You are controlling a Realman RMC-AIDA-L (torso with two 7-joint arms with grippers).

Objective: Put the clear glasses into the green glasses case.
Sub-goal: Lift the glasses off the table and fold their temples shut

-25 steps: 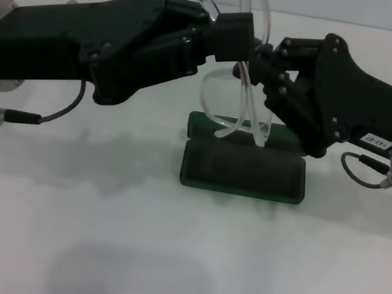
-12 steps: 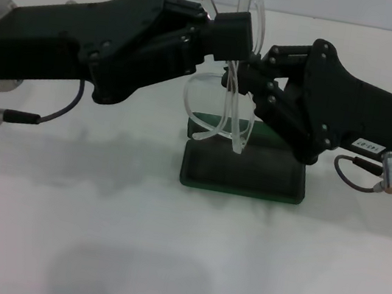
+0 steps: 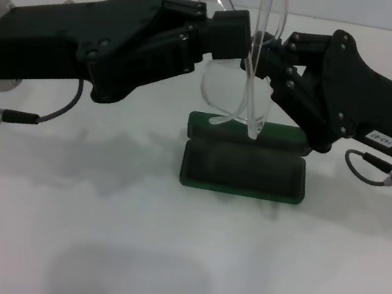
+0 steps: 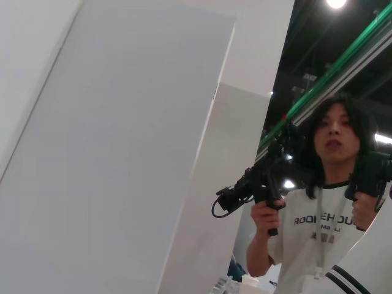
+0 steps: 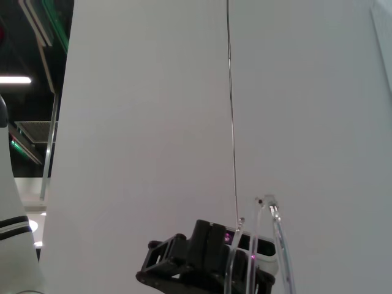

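The clear glasses [image 3: 239, 87] are fully transparent and held on end in the air directly above the green glasses case [image 3: 243, 168]. The case is dark green and rectangular, lying open and flat on the counter [image 3: 180, 249].

White table [image 3: 163, 261]; person [image 4: 327, 202] in white T-shirt beyond grey wall panels [image 4: 122, 153].

Head camera looks forward and down at the white tabletop [image 3: 177, 263] from close range. Left wrist camera tilts upward, away from the tabletop, toward white panels [image 4: 122, 153] and a distant person [image 4: 327, 202]. Right wrist camera also faces upward at a wall [image 5: 153, 122]; it shares the clear glasses [image 5: 272, 245] with the head view [image 3: 256, 74].
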